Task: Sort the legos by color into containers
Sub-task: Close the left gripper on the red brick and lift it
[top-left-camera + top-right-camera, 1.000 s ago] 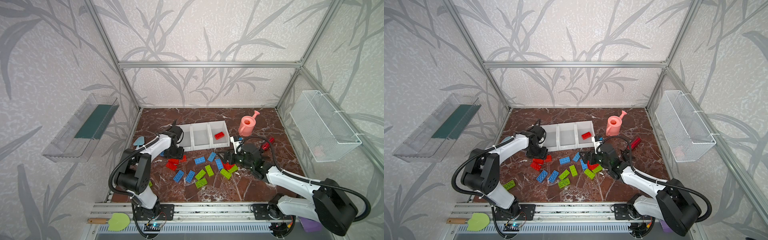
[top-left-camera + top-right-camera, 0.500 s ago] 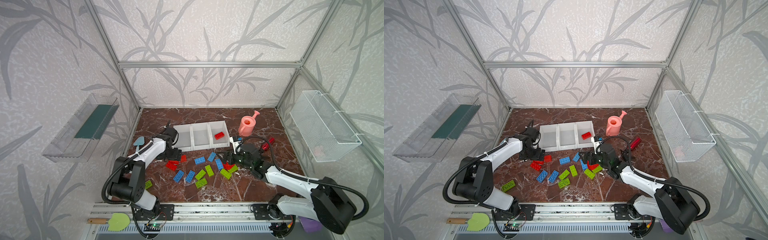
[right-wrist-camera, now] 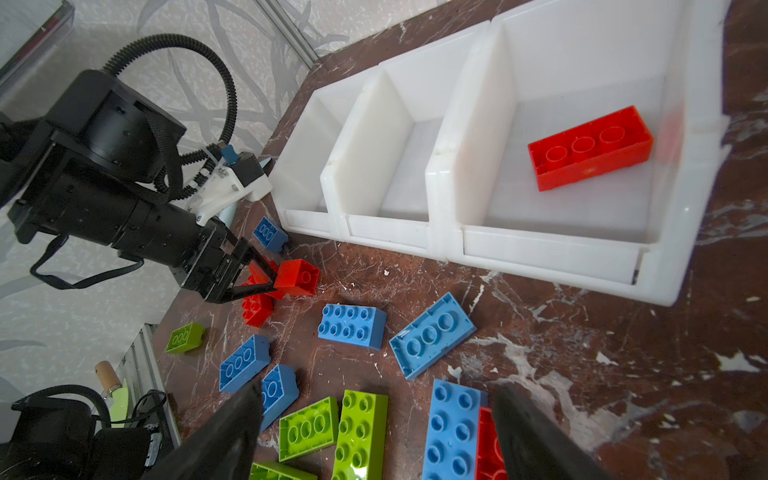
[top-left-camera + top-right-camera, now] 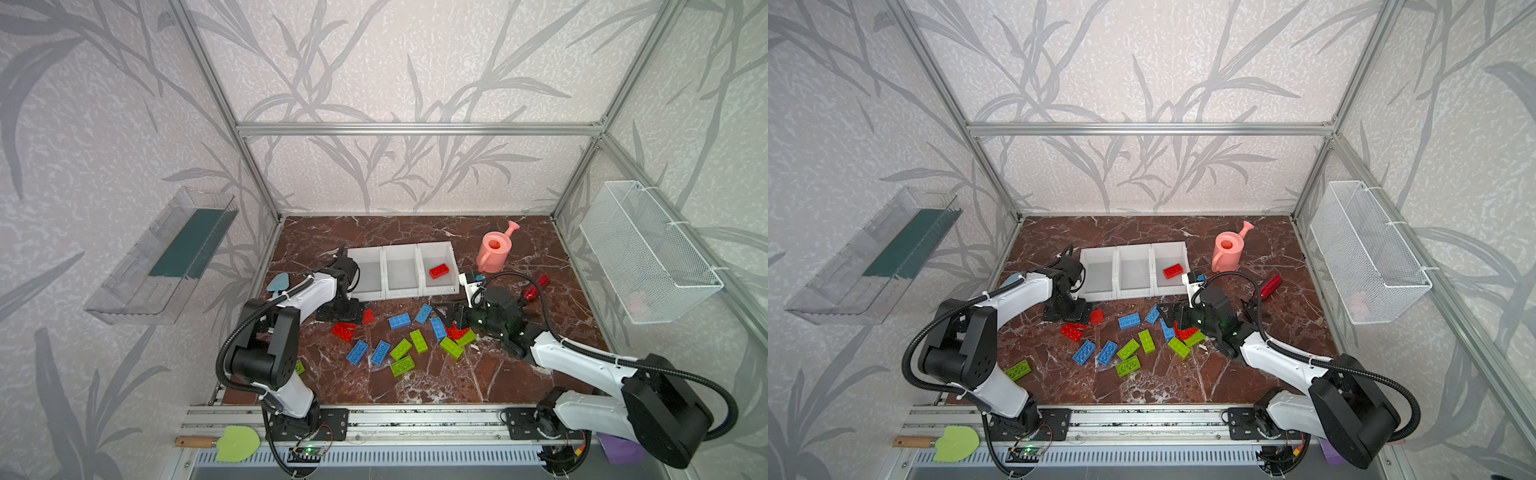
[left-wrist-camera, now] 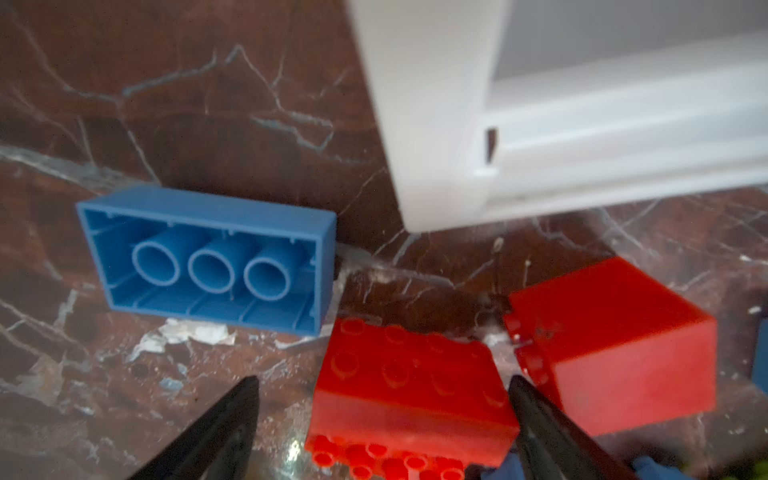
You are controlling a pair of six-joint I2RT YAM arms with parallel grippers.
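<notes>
1. The legos lie scattered on the marble tabletop just in front of the containers, with red, blue and lime mixed together. Only one red brick is inside, in the bin at the right arm's end of the row. The other two bins look empty.
2. The left gripper is spread wide and grasps nothing. It sits low around a red studded brick that seems to rest partly on another red one. One finger is close against the brick's end and the other is well clear.
3. Closing from this off-centre position could twist the brick or drag the one beneath. A tilted red brick lies just beside it and could catch the near finger.
4. The right gripper is also released and empty, hovering over tightly packed lime, blue and red bricks. A careless squeeze there could pick up two colours at once.
5. The red bin is on the right arm's side, so carrying a brick there with the left arm risks the arms colliding.
</notes>
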